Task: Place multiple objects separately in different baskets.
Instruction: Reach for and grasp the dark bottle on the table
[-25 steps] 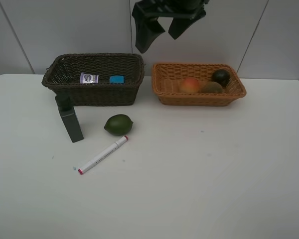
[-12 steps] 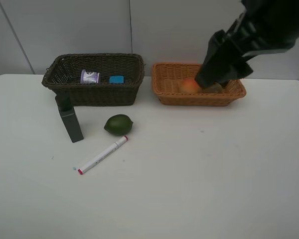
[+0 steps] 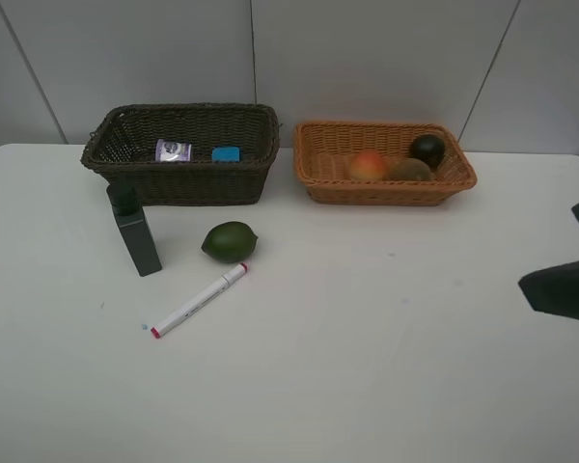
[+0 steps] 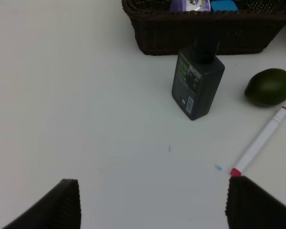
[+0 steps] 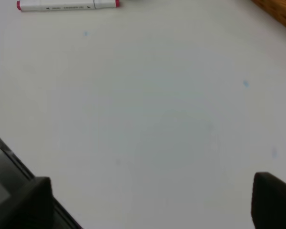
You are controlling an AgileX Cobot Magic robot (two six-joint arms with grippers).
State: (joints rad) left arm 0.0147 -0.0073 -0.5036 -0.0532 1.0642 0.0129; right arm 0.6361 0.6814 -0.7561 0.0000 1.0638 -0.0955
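Lime [image 3: 230, 241] | on table [image 3: 367, 367] before dark basket [image 3: 183, 183], beside bottle [image 3: 135, 231], near marker [image 3: 199, 300] | likely firm, round, rolls easily; pinch across middle | left gripper [image 4: 151, 200], right gripper [image 5: 150, 191] both spread, empty

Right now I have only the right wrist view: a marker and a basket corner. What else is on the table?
Observer: A bottle stands upright with a lime beside it, apart, in front of the brown basket.
Operator: What is in that basket?
Observer: A jar and a blue eraser.
Operator: And the tan basket?
Observer: A peach, a kiwi and a mangosteen.
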